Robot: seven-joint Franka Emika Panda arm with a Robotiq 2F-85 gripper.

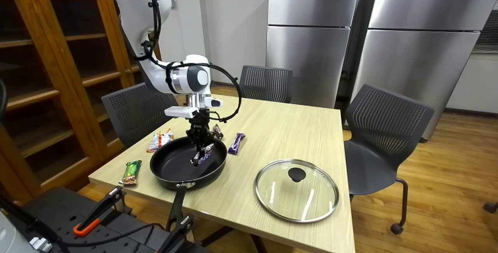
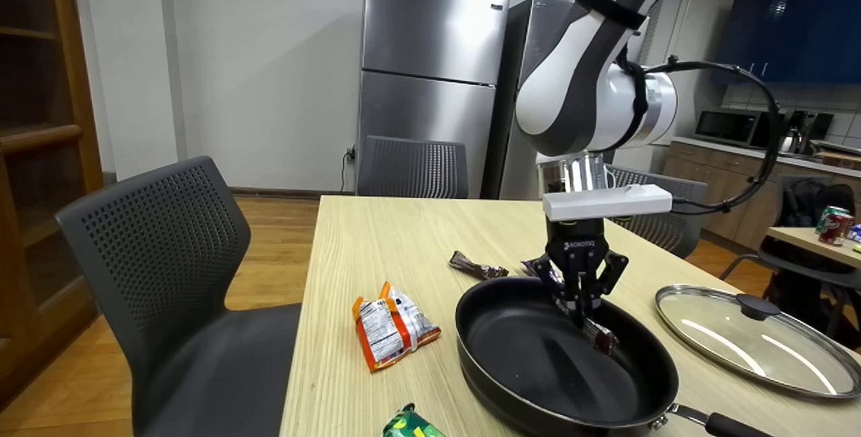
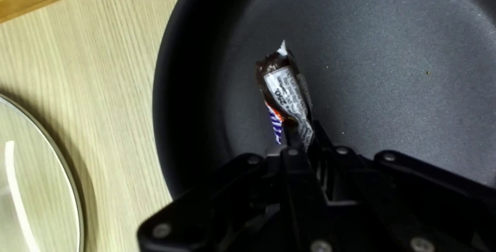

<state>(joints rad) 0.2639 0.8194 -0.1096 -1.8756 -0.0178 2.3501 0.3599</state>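
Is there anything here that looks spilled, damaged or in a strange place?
No clear spill or damage shows. Mildly odd: the end effector holds a wrapped candy bar over the frying pan, where unwrapped food would be more usual.

the gripper (image 3: 304, 128) is down inside the pan (image 2: 518, 336), ringed by its wall (image 3: 193, 81), with the opening above. in the wrist view the wall stands near, left of the gripped candy bar (image 3: 286, 89), while the roomier pan floor (image 3: 387, 69) lies to the right. outside, a strip of table (image 1: 241, 185) runs between pan and lid (image 1: 288, 194), whose knob (image 1: 297, 174) sticks up. a snack bag (image 2: 393, 329) and a purple bar (image 1: 236, 144) flank the pan; the handle (image 1: 177, 206) juts past the table's edge.
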